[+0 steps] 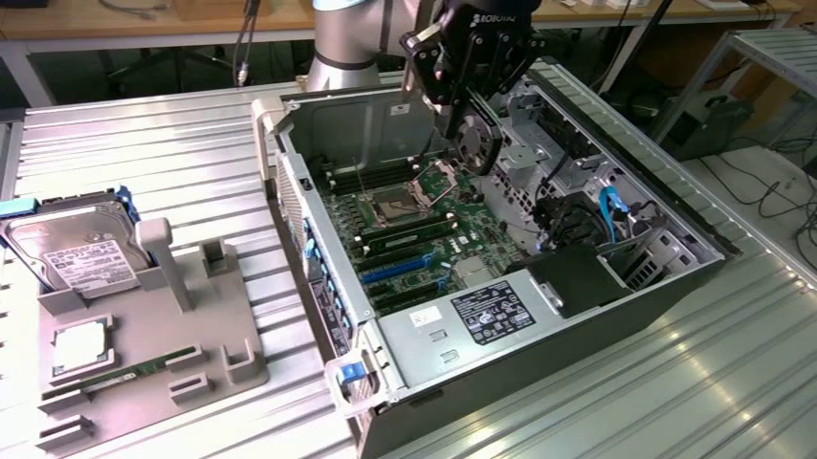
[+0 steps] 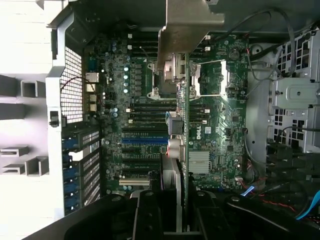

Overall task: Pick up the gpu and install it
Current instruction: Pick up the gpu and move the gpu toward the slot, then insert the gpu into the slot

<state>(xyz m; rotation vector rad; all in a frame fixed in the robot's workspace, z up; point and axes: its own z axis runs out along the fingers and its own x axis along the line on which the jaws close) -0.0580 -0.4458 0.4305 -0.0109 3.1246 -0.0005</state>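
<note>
Gpu is held edge-down, gripper clamped on its top, over the mobo at the far end of the open case. Risk, as judged: if not lined up w/ a slot, the card edge could be jammed vs. the CPU socket.

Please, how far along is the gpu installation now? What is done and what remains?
Done: the gpu is picked up, clamped in the gripper. In hand: it hangs edge-down over the open computer case, above the motherboard. Left: it is not yet seated in any slot.
</note>
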